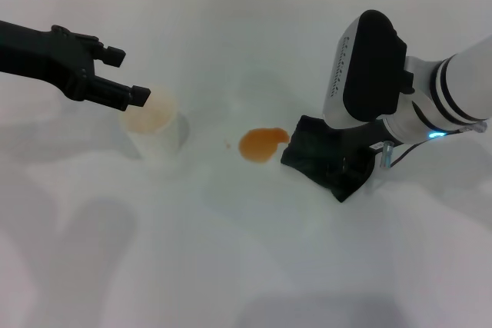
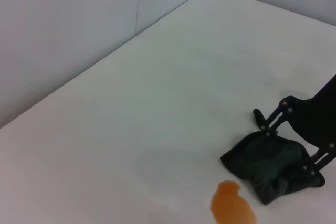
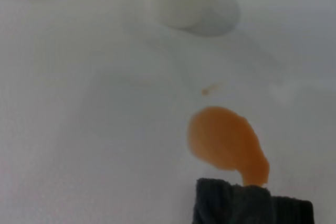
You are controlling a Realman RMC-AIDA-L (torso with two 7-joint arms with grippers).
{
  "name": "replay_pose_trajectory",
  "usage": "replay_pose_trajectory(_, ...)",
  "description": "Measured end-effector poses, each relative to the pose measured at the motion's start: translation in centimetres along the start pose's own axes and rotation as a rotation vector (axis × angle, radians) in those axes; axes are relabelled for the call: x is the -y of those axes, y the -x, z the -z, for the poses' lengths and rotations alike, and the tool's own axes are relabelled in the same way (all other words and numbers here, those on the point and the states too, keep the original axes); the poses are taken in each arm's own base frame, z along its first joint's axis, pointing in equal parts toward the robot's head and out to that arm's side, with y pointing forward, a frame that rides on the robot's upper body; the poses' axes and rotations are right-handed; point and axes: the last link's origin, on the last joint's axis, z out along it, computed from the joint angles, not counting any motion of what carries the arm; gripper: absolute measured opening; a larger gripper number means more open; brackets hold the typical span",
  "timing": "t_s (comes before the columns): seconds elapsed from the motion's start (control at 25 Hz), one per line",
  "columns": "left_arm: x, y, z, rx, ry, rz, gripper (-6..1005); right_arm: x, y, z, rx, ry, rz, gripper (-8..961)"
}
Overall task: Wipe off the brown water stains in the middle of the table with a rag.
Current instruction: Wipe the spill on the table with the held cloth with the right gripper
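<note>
1 brown stain (image 1: 263, 144) is sitting mid-bench (image 1: 231, 251); the right claw (image 1: 347, 160) is pinning the rag (image 1: 327, 160) at its edge. Next, I judge, sweeping leftward across it. Left claw (image 1: 123, 74) is hovering spread by the cup (image 1: 154, 134).

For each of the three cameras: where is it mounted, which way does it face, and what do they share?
Head: above, looking down on the table, cup, left claw, right arm.
Left wrist: looks across at the rag under the right claw.
Right wrist: low, facing the stain; no own fingers show.
All share stain and rag.
</note>
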Motion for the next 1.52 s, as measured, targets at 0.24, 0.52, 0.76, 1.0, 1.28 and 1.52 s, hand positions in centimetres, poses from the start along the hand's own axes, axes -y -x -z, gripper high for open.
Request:
replay_pose_trajectory(0.24, 0.0, -0.1, 0.0, -0.002, 0.000, -0.001, 891, 0.0, -0.1, -0.1, -0.003, 0.003, -0.004, 590)
replay_pose_trajectory(0.52, 0.0, -0.1, 0.0, -0.003, -0.002, 0.001, 890, 0.0, 0.4, 0.2, 0.009, -0.002, -0.007, 194)
replay_pose_trajectory(0.76, 0.0, -0.1, 0.0, -0.002, -0.004, 0.001, 890, -0.1, 0.6, 0.2, 0.010, -0.001, 0.001, 75)
replay_pose_trajectory(1.0, 0.1, -0.1, 0.0, -0.002, -0.008, 0.000, 892, -0.1, 0.6, 0.2, 0.009, 0.000, 0.005, 64)
replay_pose_trajectory(1.28, 0.2, -0.2, -0.1, -0.001, -0.012, -0.002, 892, -0.8, 2.4, -0.1, 0.033, 0.006, 0.062, 65)
replay_pose_trajectory(1.52, 0.3, -0.3, -0.2, -0.002, -0.014, -0.006, 892, -1.9, 4.9, -0.9, 0.065, -0.006, 0.153, 65)
